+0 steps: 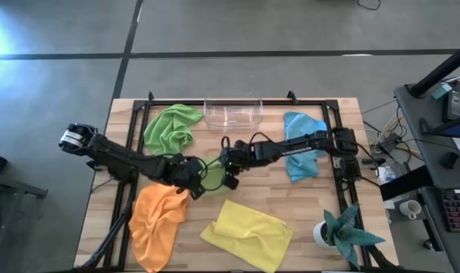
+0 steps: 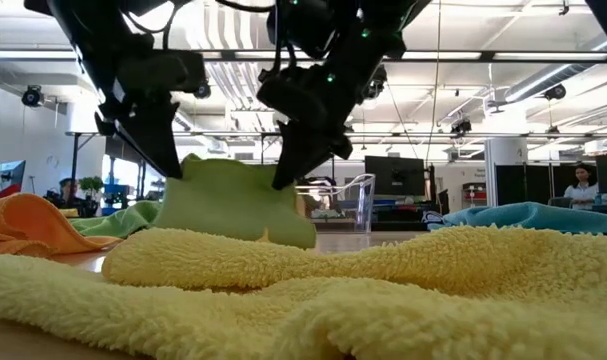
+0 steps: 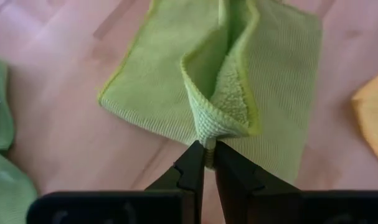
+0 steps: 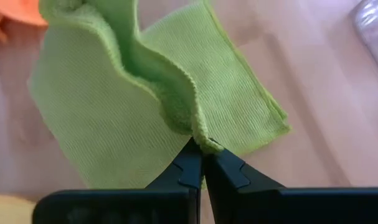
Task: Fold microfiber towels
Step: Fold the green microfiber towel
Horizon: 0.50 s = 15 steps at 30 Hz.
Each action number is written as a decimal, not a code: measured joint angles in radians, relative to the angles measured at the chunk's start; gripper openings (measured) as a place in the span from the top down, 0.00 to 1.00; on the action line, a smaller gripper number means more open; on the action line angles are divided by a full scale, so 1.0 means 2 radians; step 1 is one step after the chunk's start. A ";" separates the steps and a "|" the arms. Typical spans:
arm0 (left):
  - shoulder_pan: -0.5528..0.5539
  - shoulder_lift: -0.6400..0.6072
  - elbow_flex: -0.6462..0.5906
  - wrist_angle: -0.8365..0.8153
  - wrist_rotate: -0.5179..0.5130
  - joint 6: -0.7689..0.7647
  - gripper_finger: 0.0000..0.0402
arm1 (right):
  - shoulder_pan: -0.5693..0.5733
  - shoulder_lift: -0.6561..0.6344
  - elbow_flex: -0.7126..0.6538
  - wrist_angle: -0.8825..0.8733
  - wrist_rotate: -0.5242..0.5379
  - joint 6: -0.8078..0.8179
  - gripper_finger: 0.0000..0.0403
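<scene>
While both grippers meet at the middle of the wooden tabletop (image 1: pixel 305 208), the left gripper (image 3: pixel 208 163) and right gripper (image 4: pixel 201 160) each pinch their fingers shut on an edge of the soft lime green square towel (image 3: pixel 263 81), lifting it.

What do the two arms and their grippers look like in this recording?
Both arms are dark, jointed and slim. The left arm has a pale silvery joint at its outer end. The left gripper and right gripper each have two black, angular, tapering fingers on a black crossbar.
</scene>
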 joint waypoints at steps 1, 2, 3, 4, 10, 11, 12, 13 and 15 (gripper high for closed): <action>0.004 0.000 -0.002 0.001 0.000 0.000 0.95 | -0.003 0.000 0.000 0.000 -0.001 -0.003 0.98; 0.008 0.000 -0.005 0.002 0.000 0.000 0.95 | -0.005 0.000 -0.001 0.000 -0.001 -0.007 0.98; 0.012 0.000 -0.009 0.001 0.000 0.000 0.95 | -0.008 0.000 -0.003 0.002 -0.001 -0.011 0.98; 0.015 0.000 -0.013 0.001 0.000 0.000 0.95 | -0.011 0.000 -0.003 0.004 -0.002 -0.013 0.98; 0.030 0.000 -0.023 0.001 -0.001 -0.002 0.95 | -0.026 0.001 -0.004 0.032 0.019 -0.028 0.98; 0.032 0.000 -0.023 0.002 -0.001 -0.002 0.95 | -0.027 0.001 -0.004 0.037 0.026 -0.031 0.98; 0.035 0.000 -0.023 0.002 -0.001 -0.002 0.95 | -0.030 0.001 -0.004 0.042 0.029 -0.032 0.98; 0.037 0.000 -0.023 0.001 0.000 -0.001 0.95 | -0.032 0.001 -0.004 0.046 0.030 -0.033 0.98; 0.042 0.000 -0.023 0.001 0.000 -0.001 0.95 | -0.035 0.003 -0.004 0.050 0.030 -0.035 0.98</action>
